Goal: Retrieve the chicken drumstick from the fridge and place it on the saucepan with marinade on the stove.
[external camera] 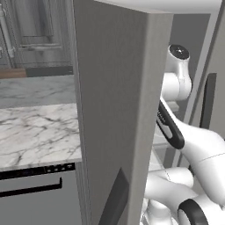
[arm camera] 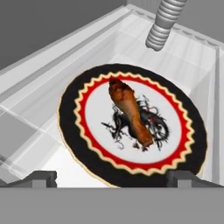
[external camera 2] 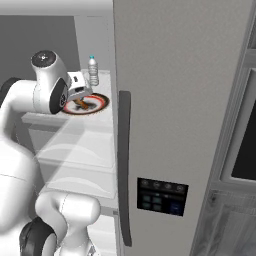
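No legible text, brand, number or sign appears. The fridge (external camera 2: 180,100) dispenser panel (external camera 2: 162,196), right of the hand, carries small icons too blurred to read. The plate (arm camera: 70,127) below the hand bears a black drawn motif, not lettering. The bottle (external camera 2: 93,70) beyond it shows no readable label.

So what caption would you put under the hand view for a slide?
Open gripper poised over the chicken drumstick on a patterned plate inside the fridge, beside a bottle.
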